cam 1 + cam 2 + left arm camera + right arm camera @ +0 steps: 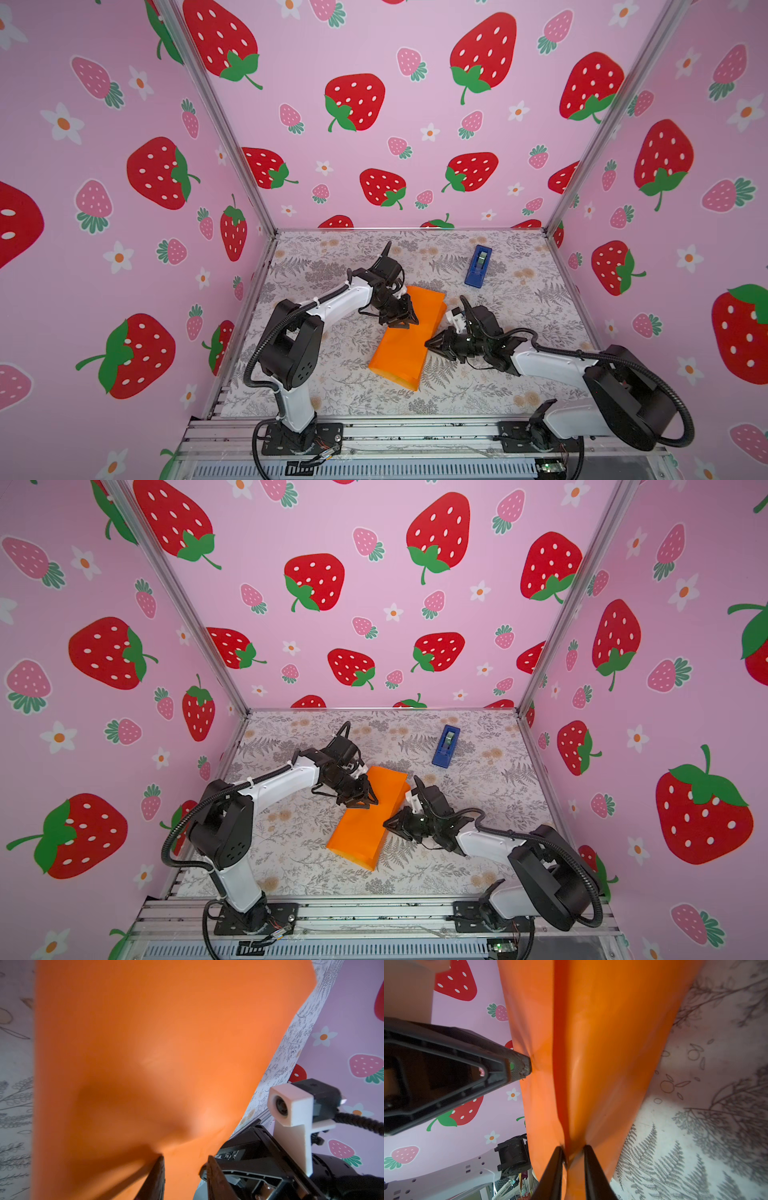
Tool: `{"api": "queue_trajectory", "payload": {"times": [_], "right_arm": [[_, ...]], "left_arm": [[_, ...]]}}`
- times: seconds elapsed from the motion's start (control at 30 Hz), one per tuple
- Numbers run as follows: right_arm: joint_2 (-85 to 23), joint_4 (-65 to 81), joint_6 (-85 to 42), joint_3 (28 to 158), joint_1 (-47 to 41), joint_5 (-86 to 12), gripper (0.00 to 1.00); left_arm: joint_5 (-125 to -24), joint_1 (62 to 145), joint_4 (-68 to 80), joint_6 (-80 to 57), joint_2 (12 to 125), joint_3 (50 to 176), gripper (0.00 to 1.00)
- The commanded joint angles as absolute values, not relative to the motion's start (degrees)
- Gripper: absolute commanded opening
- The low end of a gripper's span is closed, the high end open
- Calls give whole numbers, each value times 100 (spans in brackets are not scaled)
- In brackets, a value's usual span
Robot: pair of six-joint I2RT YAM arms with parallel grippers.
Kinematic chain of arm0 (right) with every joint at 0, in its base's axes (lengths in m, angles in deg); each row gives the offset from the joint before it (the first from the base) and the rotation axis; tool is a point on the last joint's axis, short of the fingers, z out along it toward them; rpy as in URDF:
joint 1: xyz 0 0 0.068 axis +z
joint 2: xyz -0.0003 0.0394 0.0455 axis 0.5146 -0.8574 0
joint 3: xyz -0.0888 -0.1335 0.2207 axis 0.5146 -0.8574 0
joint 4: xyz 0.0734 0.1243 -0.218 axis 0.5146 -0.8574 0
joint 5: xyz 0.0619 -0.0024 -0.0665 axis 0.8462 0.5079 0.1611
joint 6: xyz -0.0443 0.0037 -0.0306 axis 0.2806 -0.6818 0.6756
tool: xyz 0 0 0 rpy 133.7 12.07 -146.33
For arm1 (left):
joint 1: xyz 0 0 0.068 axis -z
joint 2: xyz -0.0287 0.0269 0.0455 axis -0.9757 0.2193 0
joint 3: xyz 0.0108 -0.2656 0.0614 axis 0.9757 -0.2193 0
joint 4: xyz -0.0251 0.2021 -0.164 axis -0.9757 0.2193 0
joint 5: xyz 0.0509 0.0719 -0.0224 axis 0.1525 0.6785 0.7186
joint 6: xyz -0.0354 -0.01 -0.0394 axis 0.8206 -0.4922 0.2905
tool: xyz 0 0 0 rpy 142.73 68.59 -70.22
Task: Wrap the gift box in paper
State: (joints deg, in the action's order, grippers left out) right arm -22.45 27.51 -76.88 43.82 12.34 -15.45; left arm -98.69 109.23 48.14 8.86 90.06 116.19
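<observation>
The orange paper (401, 357) (360, 833) lies folded into a long, puffed band across the middle of the table. The gift box is hidden; I cannot see it under the paper. My left gripper (402, 325) (363, 803) stands on top of the band near its far end. In the left wrist view its jaws (185, 1157) are apart, tips against the paper (166, 1043). My right gripper (428, 344) (386, 823) is at the band's right edge. In the right wrist view it (573, 1148) pinches a raised fold of paper (602, 1043).
A bright-blue tape dispenser (478, 266) (446, 746) stands at the back right on the floral table covering (332, 374). Strawberry-print walls close in three sides. A metal rail (415, 432) with both arm bases runs along the front edge.
</observation>
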Motion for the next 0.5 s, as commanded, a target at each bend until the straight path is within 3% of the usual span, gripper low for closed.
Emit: {"api": "queue_trajectory", "payload": {"times": [0.0,0.3,0.47], "right_arm": [[-2328,2799,-7862,4287,1262,-1795,22],[-1598,1446,-7168,4879,1124,-2162,32],[-1408,1098,-6698,5304,990,-2221,31]], "left_arm": [[-9603,10997,5148,848,8856,11436,37],[-9615,11038,4826,981,8868,10886,36],[-9615,11035,4833,943,8887,10884,35]]}}
